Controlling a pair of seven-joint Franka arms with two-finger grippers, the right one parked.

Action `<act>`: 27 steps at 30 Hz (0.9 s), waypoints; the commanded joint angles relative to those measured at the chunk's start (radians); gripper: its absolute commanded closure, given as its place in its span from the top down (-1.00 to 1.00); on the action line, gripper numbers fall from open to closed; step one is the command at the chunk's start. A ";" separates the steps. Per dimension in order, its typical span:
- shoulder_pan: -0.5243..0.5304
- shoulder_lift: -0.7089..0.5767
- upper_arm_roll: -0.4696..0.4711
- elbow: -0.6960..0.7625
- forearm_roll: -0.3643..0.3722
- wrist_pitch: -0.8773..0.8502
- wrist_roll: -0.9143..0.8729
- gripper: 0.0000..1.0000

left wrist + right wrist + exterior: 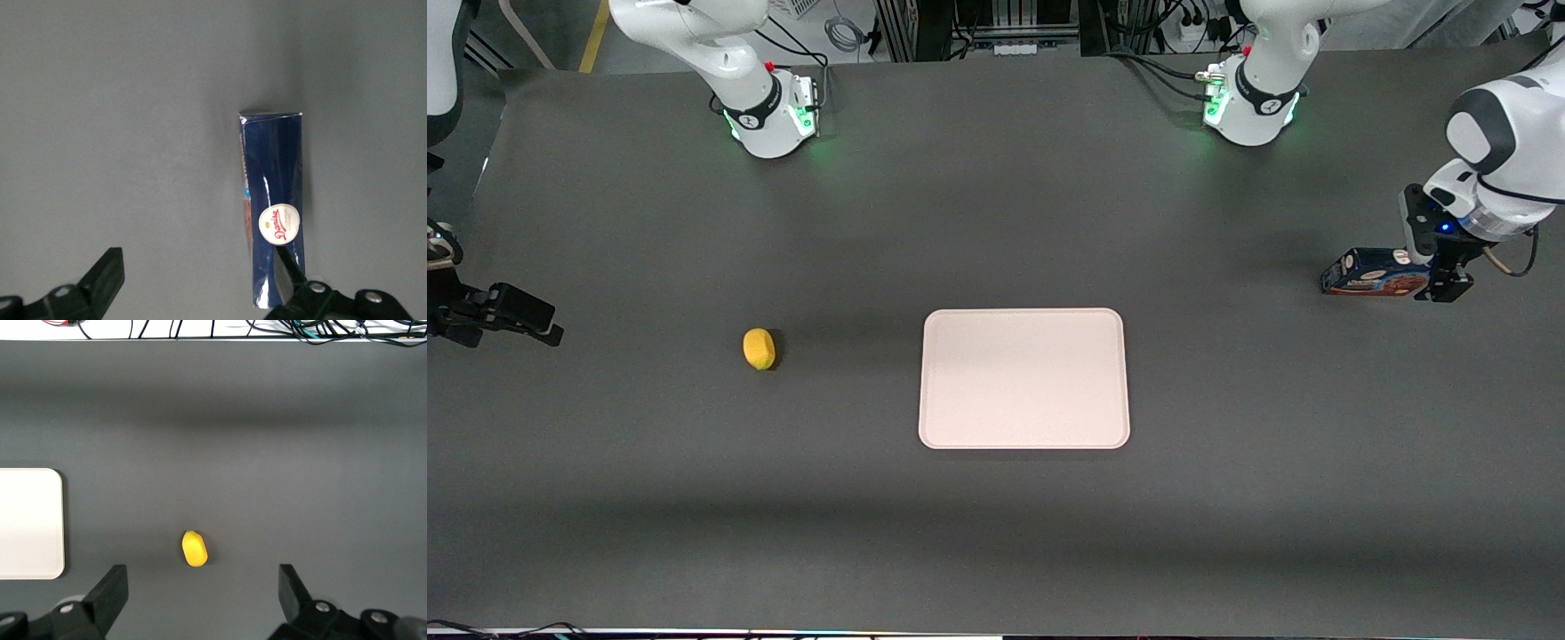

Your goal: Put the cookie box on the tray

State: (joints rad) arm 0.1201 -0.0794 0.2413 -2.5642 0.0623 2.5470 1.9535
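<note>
Gripper (1443, 277) beside cookie box (1374, 273)

yellow obj (194, 549) on table, tray (30, 523) nearby

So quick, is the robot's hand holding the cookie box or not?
Not yet. The hand is open, down at the end of the cookie box on the table, with one finger against the box.
</note>
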 commanded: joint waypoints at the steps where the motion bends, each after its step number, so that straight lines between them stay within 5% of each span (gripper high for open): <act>1: 0.004 0.000 0.023 -0.017 -0.018 0.025 0.030 1.00; 27: -0.007 0.072 0.023 -0.034 -0.067 0.102 0.015 1.00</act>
State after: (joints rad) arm 0.1211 -0.0338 0.2600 -2.5860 0.0160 2.6038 1.9549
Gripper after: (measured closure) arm 0.000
